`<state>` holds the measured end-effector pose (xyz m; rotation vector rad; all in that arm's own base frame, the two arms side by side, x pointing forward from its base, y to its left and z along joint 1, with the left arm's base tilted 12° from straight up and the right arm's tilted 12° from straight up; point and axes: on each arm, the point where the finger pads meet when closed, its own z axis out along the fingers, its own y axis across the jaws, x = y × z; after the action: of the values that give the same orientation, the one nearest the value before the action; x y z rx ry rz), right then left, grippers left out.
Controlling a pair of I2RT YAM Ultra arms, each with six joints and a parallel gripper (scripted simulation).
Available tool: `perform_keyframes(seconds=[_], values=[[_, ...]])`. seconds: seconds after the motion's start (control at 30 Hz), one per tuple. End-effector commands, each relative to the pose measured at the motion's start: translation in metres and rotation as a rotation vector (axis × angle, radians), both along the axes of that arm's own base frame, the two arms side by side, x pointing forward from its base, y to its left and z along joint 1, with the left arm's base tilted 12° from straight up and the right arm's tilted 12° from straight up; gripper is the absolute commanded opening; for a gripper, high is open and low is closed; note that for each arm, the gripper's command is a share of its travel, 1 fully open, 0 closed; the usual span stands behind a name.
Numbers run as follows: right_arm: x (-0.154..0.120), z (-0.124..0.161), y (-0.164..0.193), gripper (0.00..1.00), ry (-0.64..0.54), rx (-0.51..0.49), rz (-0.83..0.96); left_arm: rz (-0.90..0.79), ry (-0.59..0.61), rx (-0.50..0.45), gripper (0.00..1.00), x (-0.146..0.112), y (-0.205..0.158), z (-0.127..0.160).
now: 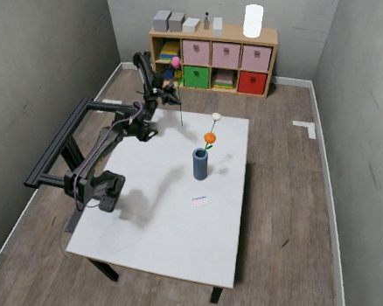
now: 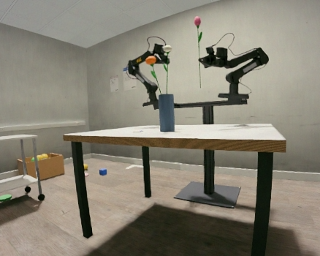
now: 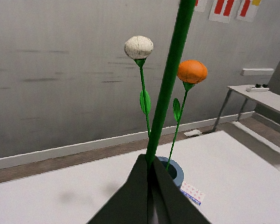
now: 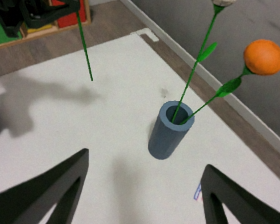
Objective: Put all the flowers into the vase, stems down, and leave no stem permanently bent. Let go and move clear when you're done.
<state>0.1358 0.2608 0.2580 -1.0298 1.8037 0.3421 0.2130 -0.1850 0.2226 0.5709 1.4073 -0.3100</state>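
Note:
A blue vase (image 1: 200, 168) (image 2: 166, 113) (image 3: 179, 175) (image 4: 165, 139) stands upright on the table. The white flower (image 1: 216, 116) (image 2: 167, 48) (image 3: 139, 47) and orange flower (image 1: 210, 138) (image 2: 150, 60) (image 3: 192, 72) (image 4: 264, 57) lean from it, stems down inside. My left gripper (image 1: 179, 102) (image 2: 200, 61) (image 3: 146, 162) is shut on the stem of the pink flower (image 1: 176, 62) (image 2: 197, 21), held upright, bloom up, above the table and away from the vase. My right gripper (image 1: 155, 133) (image 4: 146, 164) is open and empty, above the table.
The table (image 1: 163, 245) (image 2: 114, 132) also bears a small printed card (image 1: 200, 201) (image 3: 193, 194) near the vase. A shelf unit (image 1: 272, 52) stands beyond the table. The two blooms above the vase stand apart, between the vase and the wall side.

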Motion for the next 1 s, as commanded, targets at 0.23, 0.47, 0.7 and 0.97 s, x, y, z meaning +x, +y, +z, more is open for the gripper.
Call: perform_keyframes(seconds=[0.23,0.47,0.7,0.97], values=[[-0.002,0.011,-0.001,0.70,-0.009,0.044,0.001,-0.014,-0.032,-0.029,0.00,-0.001,-0.009,0.021],[-0.002,0.011,-0.001,0.70,-0.009,0.044,0.001,-0.025,-0.028,-0.024,0.00,-0.002,-0.016,0.019],[-0.002,0.011,-0.001,0.70,-0.009,0.044,0.001,-0.040,-0.031,-0.027,0.00,-0.002,-0.022,0.022],[-0.002,0.011,-0.001,0.70,-0.009,0.044,0.001,-0.059,-0.024,-0.018,0.00,-0.003,-0.033,0.018]])
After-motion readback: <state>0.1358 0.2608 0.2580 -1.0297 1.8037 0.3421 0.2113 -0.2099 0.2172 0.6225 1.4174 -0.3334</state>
